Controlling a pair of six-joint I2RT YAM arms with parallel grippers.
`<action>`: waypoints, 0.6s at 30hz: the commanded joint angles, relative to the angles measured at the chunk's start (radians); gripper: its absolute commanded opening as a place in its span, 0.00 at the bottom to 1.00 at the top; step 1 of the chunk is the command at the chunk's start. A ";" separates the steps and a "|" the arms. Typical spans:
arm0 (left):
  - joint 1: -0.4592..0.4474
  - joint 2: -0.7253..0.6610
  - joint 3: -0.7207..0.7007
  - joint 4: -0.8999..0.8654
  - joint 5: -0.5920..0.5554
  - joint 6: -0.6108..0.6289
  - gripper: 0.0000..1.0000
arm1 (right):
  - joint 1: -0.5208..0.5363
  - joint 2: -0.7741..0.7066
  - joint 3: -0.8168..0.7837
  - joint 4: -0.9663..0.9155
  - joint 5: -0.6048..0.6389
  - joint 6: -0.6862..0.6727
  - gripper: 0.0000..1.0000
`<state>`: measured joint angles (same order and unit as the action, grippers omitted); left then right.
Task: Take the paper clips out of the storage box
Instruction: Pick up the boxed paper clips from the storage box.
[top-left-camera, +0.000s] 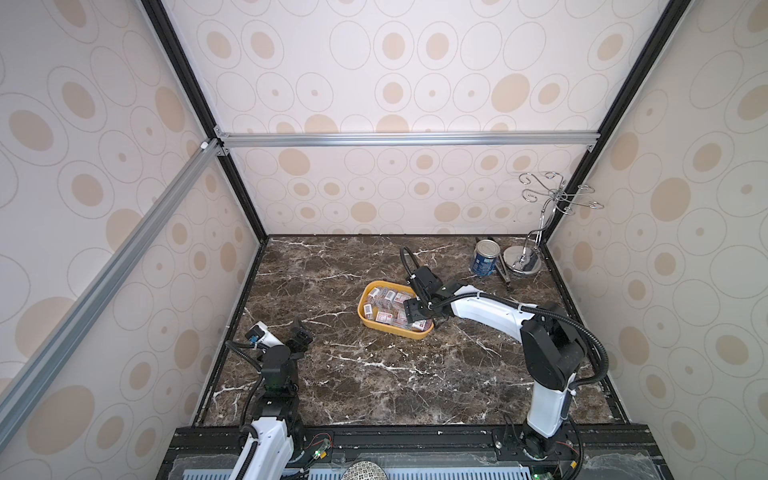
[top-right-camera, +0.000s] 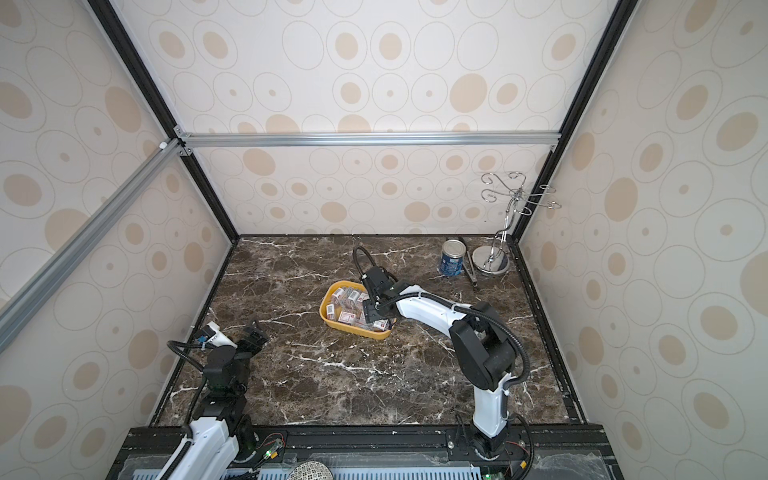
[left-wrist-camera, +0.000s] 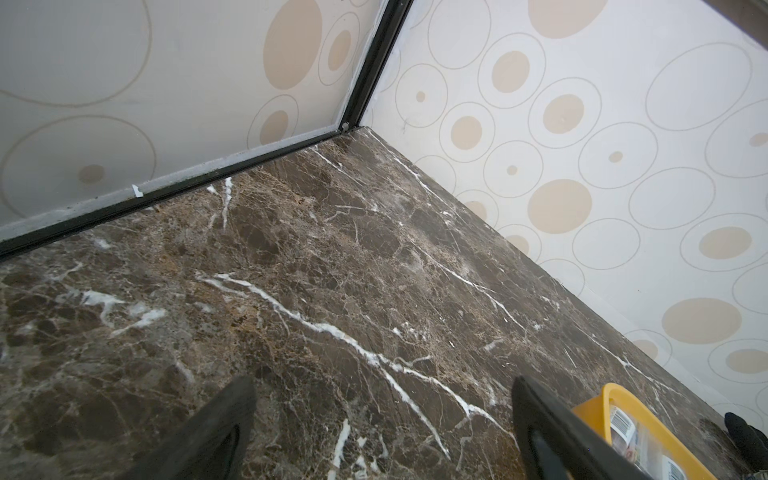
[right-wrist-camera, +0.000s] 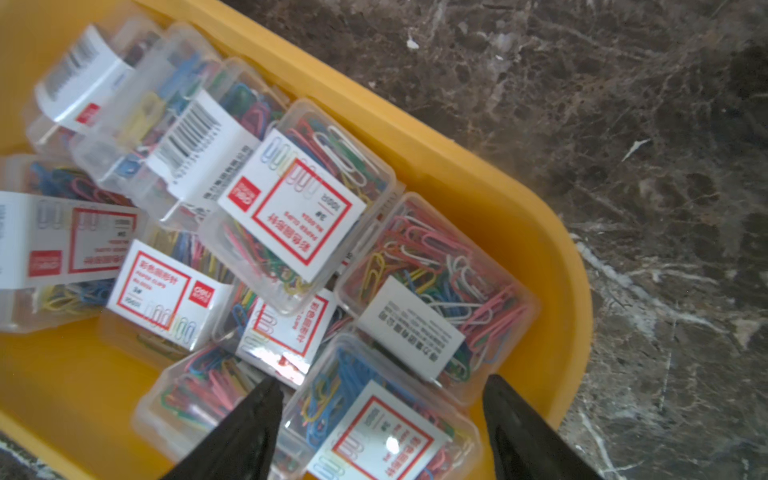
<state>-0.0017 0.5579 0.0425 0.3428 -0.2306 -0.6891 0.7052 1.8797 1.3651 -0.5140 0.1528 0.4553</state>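
Blue-labelled tin can (top-left-camera: 485, 259), a thin metal tool (top-left-camera: 504, 270) and a chrome hook stand (top-left-camera: 520, 258) huddle together well beyond the right gripper (top-left-camera: 419, 323), all on the marble table (top-left-camera: 374, 374).

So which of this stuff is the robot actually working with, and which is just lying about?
Job: the paper clips, the storage box, the right gripper over them.
Lying about: blue-labelled tin can, wire hook stand, idle left gripper.

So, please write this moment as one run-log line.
right gripper: astride one box of paper clips in storage box, grip unclear | left gripper: open over table
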 joint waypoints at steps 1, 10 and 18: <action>-0.001 -0.002 -0.001 0.002 -0.020 -0.022 0.96 | 0.000 0.009 -0.001 -0.040 -0.003 0.037 0.80; -0.001 -0.044 -0.011 -0.014 -0.031 -0.028 0.96 | 0.000 0.027 -0.034 0.043 -0.165 0.081 0.83; -0.001 -0.061 -0.018 -0.020 -0.041 -0.032 0.96 | 0.012 0.026 -0.009 0.076 -0.177 0.103 0.84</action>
<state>-0.0017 0.5060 0.0330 0.3328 -0.2481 -0.6960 0.6960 1.8767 1.3483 -0.4404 0.0280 0.5304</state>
